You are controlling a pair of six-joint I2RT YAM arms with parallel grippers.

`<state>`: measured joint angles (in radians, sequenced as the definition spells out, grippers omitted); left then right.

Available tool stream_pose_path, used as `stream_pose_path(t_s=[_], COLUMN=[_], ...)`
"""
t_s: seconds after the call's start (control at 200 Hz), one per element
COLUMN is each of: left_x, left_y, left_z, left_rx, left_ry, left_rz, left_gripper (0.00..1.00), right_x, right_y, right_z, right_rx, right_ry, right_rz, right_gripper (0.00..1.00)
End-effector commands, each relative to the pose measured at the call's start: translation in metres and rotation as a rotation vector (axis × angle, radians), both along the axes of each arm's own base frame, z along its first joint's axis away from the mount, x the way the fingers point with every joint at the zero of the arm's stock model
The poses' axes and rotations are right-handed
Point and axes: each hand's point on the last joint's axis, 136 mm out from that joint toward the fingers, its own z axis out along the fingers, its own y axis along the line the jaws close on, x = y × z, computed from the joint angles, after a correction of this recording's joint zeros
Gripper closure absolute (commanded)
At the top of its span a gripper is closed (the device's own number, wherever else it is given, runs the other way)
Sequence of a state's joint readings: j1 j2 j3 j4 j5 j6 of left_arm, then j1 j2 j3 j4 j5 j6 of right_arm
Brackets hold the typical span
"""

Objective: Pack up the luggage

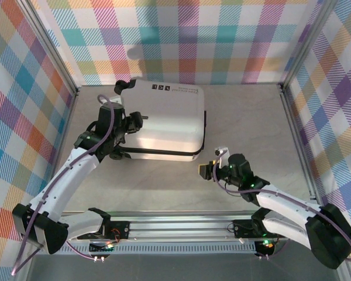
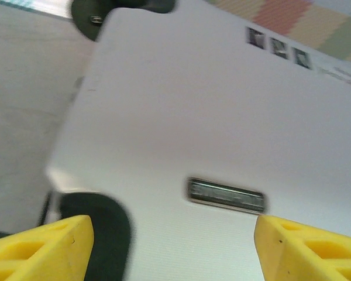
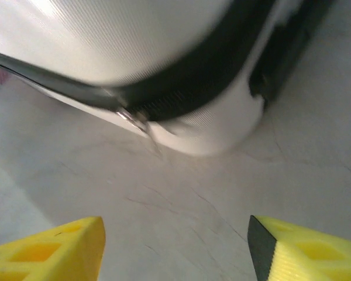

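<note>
The luggage point(image 1: 164, 120) is a white hard-shell suitcase lying flat and zipped shut at the back of the table, left of centre. My left gripper point(image 1: 137, 117) hovers over its left side. In the left wrist view the yellow fingers point(image 2: 52, 246) stand wide apart above the luggage point(image 2: 210, 105), near a small metal nameplate point(image 2: 225, 195) and a black wheel point(image 2: 108, 234). My left gripper point(image 2: 172, 243) is open and holds nothing. My right gripper point(image 1: 210, 168) sits low by the front right corner of the luggage point(image 3: 134, 52). It is open point(image 3: 175, 240) over bare table, facing the black zipper seam point(image 3: 187, 93) and its pull point(image 3: 134, 120).
The beige table point(image 1: 251, 129) is fenced by metal posts and plaid walls point(image 1: 187, 35) on three sides. A metal rail point(image 1: 181, 225) with both arm bases runs along the near edge. Open tabletop lies right of the suitcase.
</note>
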<state>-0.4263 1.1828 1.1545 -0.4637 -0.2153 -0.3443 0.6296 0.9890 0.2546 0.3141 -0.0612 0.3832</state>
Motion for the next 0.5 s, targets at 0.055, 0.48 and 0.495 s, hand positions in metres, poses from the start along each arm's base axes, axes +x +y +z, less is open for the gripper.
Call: stream_pose_path(t_s=[0.055,0.48,0.495], left_x=[0.007,0.025,0.025], left_y=[-0.063,-0.176,-0.18], left_z=[0.029,0.051,0.052], left_rx=[-0.052,-0.017,-0.018], left_ry=[-0.058,-0.081,-0.083], left_rz=[-0.185,-0.418,-0.426], left_gripper=[0.27,0.28,0.28], right_x=[0.025,0.035,0.036], right_y=[0.005,0.059,0.059], right_z=[0.019,0.014,0.013], right_rx=[-0.011,-0.055,-0.058], right_ry=[-0.192,-0.236,-0.235], right_rz=[-0.071,0.048,0.049], right_gripper=[0.39,0.45,0.45])
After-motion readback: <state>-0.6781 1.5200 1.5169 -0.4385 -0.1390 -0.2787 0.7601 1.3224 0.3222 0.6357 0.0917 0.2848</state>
